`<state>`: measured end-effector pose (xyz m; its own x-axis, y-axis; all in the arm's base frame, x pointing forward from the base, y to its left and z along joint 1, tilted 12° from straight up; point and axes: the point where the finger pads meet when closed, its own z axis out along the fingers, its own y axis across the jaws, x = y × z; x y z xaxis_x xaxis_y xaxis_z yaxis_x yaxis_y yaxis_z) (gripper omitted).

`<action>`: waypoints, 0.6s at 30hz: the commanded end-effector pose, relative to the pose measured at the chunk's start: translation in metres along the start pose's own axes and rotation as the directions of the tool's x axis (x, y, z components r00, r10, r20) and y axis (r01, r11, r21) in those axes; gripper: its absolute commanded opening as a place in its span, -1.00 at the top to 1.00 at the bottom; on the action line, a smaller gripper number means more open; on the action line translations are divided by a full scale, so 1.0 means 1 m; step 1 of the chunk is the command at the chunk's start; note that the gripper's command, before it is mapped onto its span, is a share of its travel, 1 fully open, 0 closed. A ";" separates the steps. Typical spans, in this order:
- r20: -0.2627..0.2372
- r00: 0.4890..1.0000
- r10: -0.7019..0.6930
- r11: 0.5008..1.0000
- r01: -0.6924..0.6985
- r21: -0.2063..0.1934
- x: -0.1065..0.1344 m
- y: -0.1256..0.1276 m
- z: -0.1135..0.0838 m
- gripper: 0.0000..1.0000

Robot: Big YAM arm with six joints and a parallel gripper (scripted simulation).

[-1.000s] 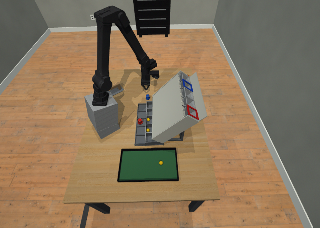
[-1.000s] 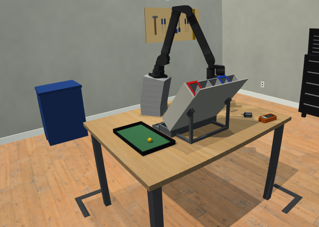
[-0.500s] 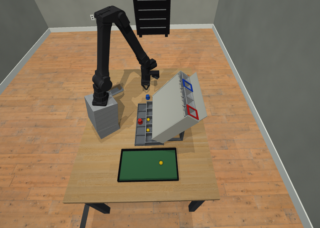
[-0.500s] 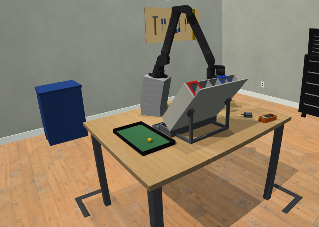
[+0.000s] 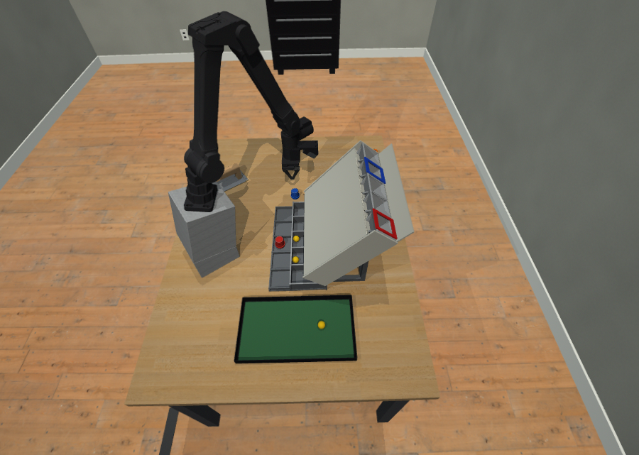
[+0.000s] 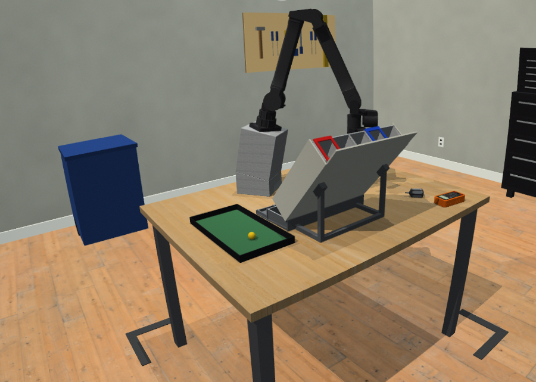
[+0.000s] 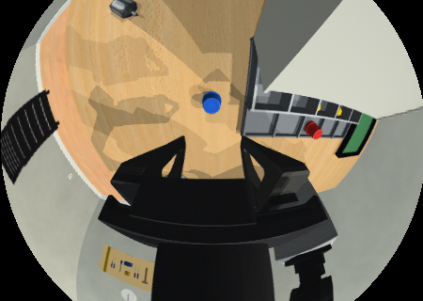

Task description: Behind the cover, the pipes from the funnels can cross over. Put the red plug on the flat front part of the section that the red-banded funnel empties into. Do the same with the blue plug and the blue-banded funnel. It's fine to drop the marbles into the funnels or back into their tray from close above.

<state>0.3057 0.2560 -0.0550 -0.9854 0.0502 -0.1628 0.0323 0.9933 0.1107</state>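
My gripper [image 5: 292, 176] [image 7: 212, 140] is open and empty above the table, near the blue plug [image 5: 295, 193] [image 7: 211, 102]. That plug stands on the table just beyond the far end of the grey section tray [image 5: 270, 280]. The red plug [image 5: 279, 242] [image 7: 314, 130] stands on the flat front part of the middle section. One yellow marble [image 5: 295, 238] lies in the compartment behind it, another marble [image 5: 295, 259] one section nearer the top camera. A third marble [image 5: 321, 324] [image 6: 251, 235] lies in the green tray [image 5: 297, 360]. The red-banded funnel [image 5: 375, 220] [image 6: 320, 149] and blue-banded funnel [image 5: 373, 162] [image 6: 372, 129] top the box; its cover [image 5: 335, 202] hides the pipes.
The tilted box stands on a dark frame [image 6: 320, 217], close beside the blue plug. The arm's grey pedestal [image 5: 211, 238] [image 6: 261, 161] is on the other side. A small dark device [image 6: 416, 192] [image 7: 123, 7] and an orange meter [image 6: 449, 198] lie behind the box.
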 end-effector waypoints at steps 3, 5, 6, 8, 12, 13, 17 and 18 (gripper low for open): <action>0.010 1.000 0.008 1.000 -0.008 -0.013 -0.007 0.008 -0.003 -0.27; 0.013 1.000 0.008 1.000 -0.008 -0.015 -0.008 0.009 0.003 -0.27; 0.014 1.000 0.008 1.000 -0.008 -0.016 -0.009 0.010 0.005 -0.27; 0.019 1.000 0.008 1.000 -0.008 -0.020 -0.012 0.012 0.010 -0.27; 0.017 1.000 0.008 1.000 -0.008 -0.018 -0.013 0.010 0.029 -0.27; 0.017 1.000 0.009 1.000 -0.008 -0.017 -0.013 0.009 0.035 -0.27; 0.016 1.000 0.009 1.000 -0.008 -0.015 -0.013 0.008 0.047 -0.27; 0.016 1.000 0.008 1.000 -0.008 -0.015 -0.013 0.008 0.053 -0.27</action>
<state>0.3101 0.2597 -0.1006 -0.9873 0.0490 -0.1514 0.0340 0.9944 0.1005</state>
